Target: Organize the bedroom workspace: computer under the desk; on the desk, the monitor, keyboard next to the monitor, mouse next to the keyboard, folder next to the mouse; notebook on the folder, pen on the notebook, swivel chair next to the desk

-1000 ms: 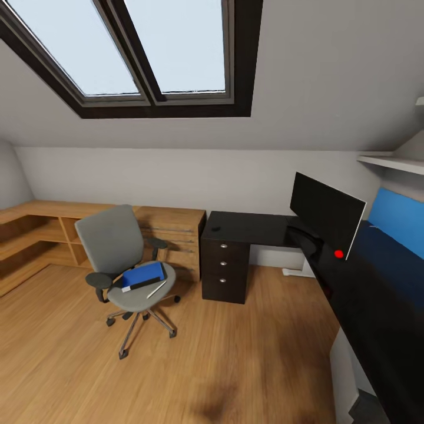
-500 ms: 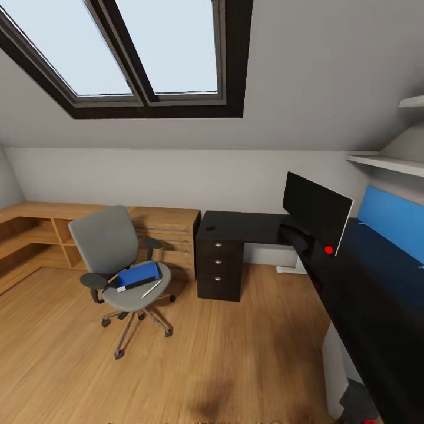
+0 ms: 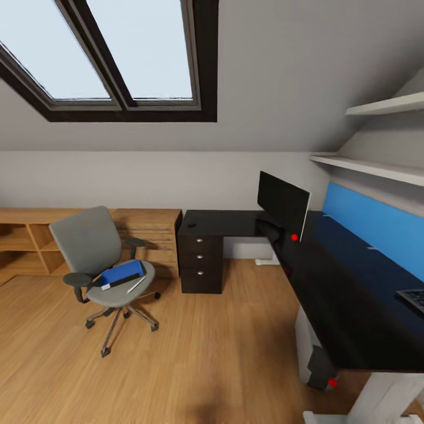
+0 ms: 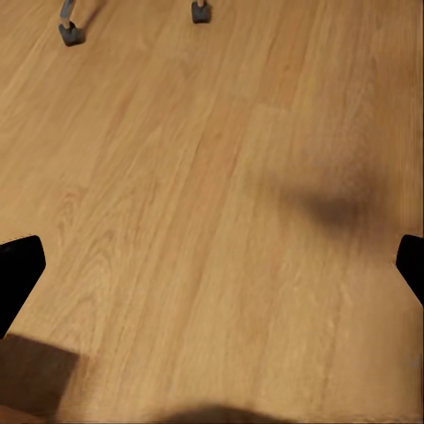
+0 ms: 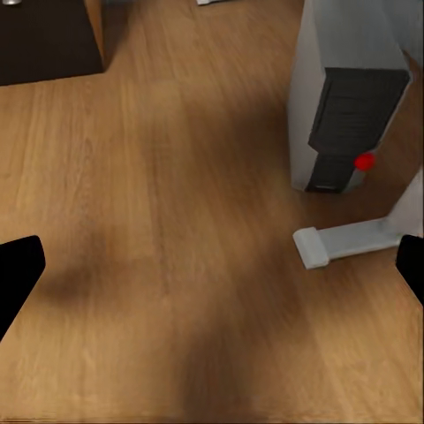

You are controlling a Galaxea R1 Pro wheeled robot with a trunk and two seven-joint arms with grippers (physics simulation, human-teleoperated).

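The grey swivel chair (image 3: 94, 250) stands on the floor left of the desk's drawer unit (image 3: 201, 262). On its seat lie the blue folder (image 3: 122, 272) and the pale pen (image 3: 136, 285). A thin black strip along the folder's near edge may be the notebook, too small to tell. The monitor (image 3: 282, 203) stands on the black desk (image 3: 335, 294). The small mouse (image 3: 191, 224) rests above the drawers, and the keyboard (image 3: 413, 298) shows at the right edge. The computer (image 3: 312, 353) (image 5: 344, 115) sits under the desk. My left gripper (image 4: 212, 274) and right gripper (image 5: 212, 274) hang open over bare floor.
A light wooden dresser (image 3: 147, 232) and low shelving (image 3: 23, 247) run along the back wall. A blue wall panel (image 3: 377, 227) and two white shelves (image 3: 377, 168) line the right wall. A white desk foot (image 5: 349, 240) lies beside the computer. Chair castors (image 4: 69, 34) are at the top edge of the left wrist view.
The whole head view has shifted left, so the camera has turned right. More of the long desk, the keyboard and the computer have come into view. The task's things have not moved.
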